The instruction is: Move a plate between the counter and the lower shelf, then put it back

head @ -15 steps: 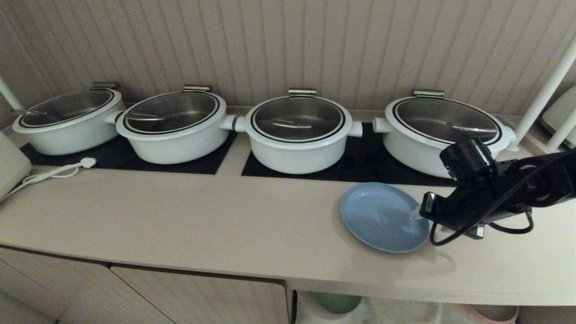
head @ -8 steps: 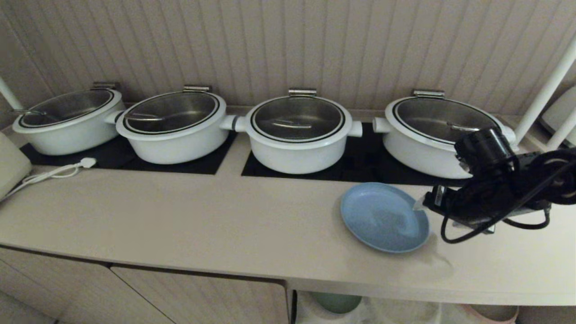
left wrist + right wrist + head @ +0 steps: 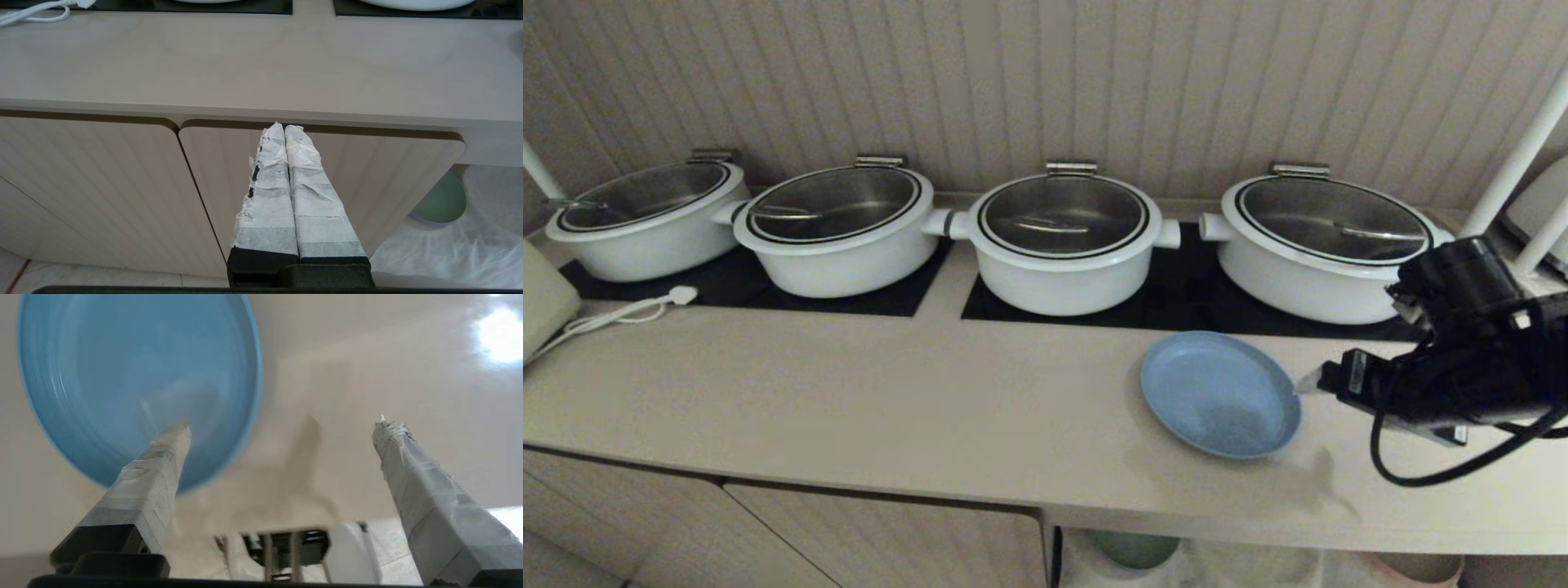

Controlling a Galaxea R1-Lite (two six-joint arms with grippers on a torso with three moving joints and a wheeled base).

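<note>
The light blue plate [image 3: 1219,394] lies flat on the beige counter [image 3: 931,400], just in front of the black hob panel [image 3: 1176,302] and the rightmost of four white lidded pots [image 3: 1319,245]. My right gripper [image 3: 282,428] hangs beside the plate's right edge, above the counter, with its taped fingers [image 3: 408,465] spread wide and nothing between them; in the right wrist view one finger overlaps the plate's rim and the other sits over bare counter. My left gripper [image 3: 284,130] is held above the counter's height, seen against the cabinet door in the left wrist view, its two taped fingers pressed together on nothing. Beside that door the lower shelf [image 3: 470,228] opens, with a wrinkled white cloth over its base and a green plate [image 3: 443,202] on the cloth. A white cable [image 3: 621,314] lies at the counter's far left.
</note>
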